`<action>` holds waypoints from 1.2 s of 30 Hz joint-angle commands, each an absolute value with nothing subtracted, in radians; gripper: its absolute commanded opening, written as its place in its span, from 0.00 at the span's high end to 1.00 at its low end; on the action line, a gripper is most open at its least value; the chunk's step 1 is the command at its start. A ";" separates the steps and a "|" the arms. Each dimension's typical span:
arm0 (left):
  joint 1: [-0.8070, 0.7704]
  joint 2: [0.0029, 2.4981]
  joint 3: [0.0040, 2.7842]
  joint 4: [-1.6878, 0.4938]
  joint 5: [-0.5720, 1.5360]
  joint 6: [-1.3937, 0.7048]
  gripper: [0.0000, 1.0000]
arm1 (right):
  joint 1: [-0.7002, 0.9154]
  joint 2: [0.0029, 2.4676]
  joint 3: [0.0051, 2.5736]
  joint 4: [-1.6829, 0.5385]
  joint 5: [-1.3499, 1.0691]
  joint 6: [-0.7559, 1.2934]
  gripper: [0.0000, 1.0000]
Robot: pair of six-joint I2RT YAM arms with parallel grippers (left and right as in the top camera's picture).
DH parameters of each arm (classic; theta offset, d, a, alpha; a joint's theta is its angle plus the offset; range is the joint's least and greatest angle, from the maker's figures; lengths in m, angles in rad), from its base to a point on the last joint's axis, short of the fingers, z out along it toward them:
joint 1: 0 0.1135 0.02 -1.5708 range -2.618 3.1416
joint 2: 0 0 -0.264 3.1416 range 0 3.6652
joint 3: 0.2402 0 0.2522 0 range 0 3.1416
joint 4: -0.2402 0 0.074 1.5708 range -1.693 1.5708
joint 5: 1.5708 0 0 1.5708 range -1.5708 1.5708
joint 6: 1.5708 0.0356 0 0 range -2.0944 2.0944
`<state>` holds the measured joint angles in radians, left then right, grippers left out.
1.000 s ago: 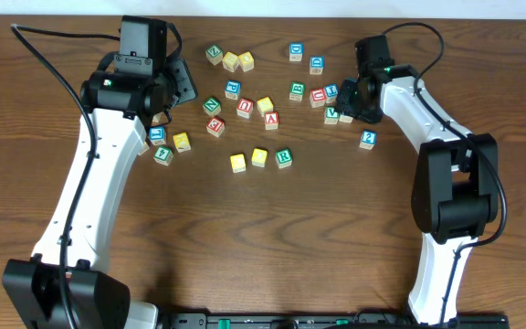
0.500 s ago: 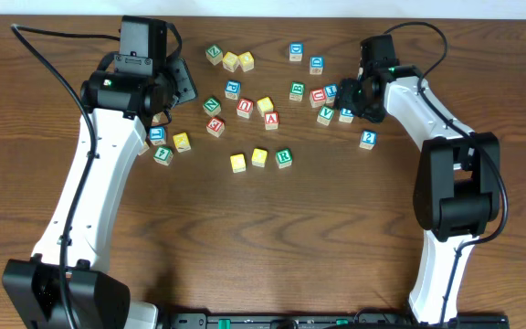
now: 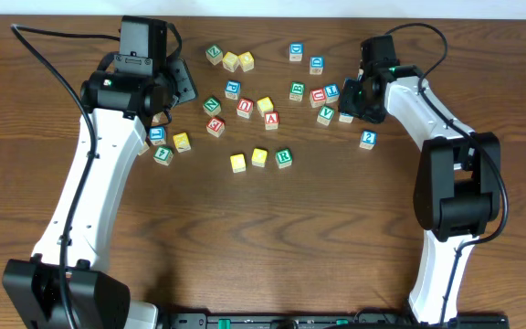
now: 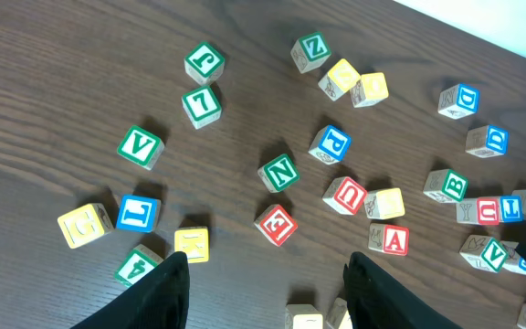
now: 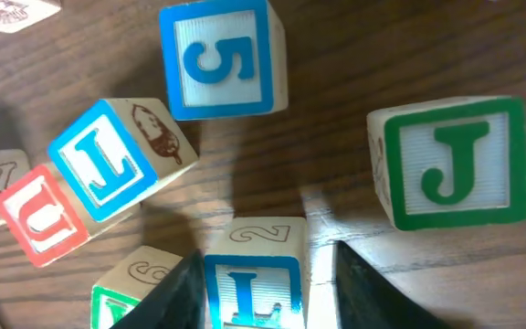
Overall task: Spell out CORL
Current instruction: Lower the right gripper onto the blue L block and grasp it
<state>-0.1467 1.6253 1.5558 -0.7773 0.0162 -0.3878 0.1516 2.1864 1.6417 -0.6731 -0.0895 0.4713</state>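
Note:
A row of three blocks lies mid-table: two yellow blocks [image 3: 237, 163] [image 3: 259, 157] whose letters I cannot read, then a green R block [image 3: 283, 157]. My right gripper [image 3: 348, 108] is low over the right cluster. In the right wrist view its fingers [image 5: 272, 297] straddle a blue L block [image 5: 252, 283]. The left finger touches the block and a gap shows at the right finger. My left gripper [image 3: 179, 87] hangs open and empty above the left cluster, as the left wrist view [image 4: 268, 297] shows.
Around the straddled block are a blue 5 block [image 5: 222, 59], a tilted blue L block [image 5: 117, 164], a red U block [image 5: 44, 219], a green J block [image 5: 455, 164] and a green V block [image 3: 327, 112]. Several more blocks lie scattered across the back, including another blue L block [image 4: 138, 212].
My right gripper shifted slightly to the right and the green V block was nudged a little left. The left arm has not moved.

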 commanded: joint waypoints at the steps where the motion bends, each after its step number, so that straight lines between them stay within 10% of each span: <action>1: -0.146 1.635 1.542 -0.777 0.006 -0.374 0.46 | 0.150 2.211 1.640 -0.677 -0.070 0.466 0.67; 36: -0.146 1.635 1.542 -0.785 0.006 -0.374 0.46 | 0.327 2.015 1.626 -0.900 -0.185 0.166 0.76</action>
